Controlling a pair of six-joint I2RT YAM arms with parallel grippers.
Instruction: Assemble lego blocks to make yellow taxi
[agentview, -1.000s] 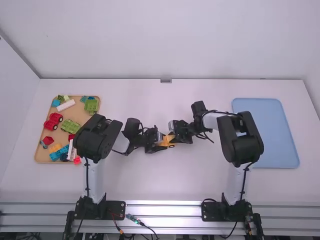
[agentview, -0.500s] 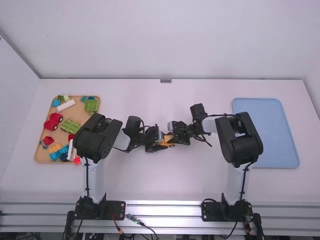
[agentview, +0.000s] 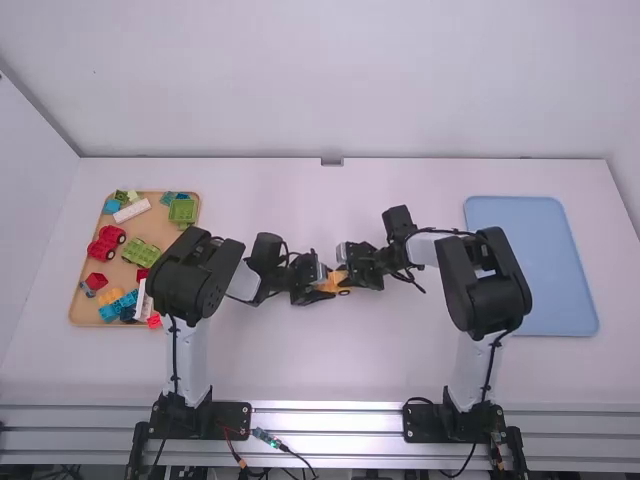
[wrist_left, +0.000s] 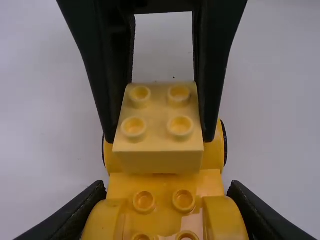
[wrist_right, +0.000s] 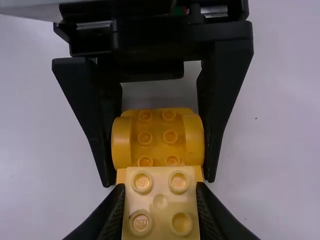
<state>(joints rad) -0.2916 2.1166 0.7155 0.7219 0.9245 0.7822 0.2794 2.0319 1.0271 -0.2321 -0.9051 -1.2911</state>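
Note:
Over the middle of the table, my left gripper (agentview: 314, 288) and right gripper (agentview: 354, 268) meet at the yellow car base (agentview: 337, 279). In the left wrist view, my left gripper (wrist_left: 167, 194) is shut on the sides of the studded, wheeled car base (wrist_left: 165, 184). A pale yellow block (wrist_left: 158, 159) with four-stud top lies over its far part, between the other arm's fingers. The right wrist view has my right gripper (wrist_right: 160, 192) shut on that pale block (wrist_right: 160, 202), beside the curved-sided part of the base (wrist_right: 157, 129). Whether block and base are joined I cannot tell.
A wooden tray (agentview: 76, 310) at the left holds a red car (agentview: 106, 243), green pieces (agentview: 141, 252), white blocks and several other coloured bricks. The left arm's elbow overhangs its right edge. At the right a blue tray (agentview: 553, 262) is partly behind the right arm.
My right gripper has stayed nearly in place at the car. The left gripper has stayed nearly in place, and both grips look unchanged.

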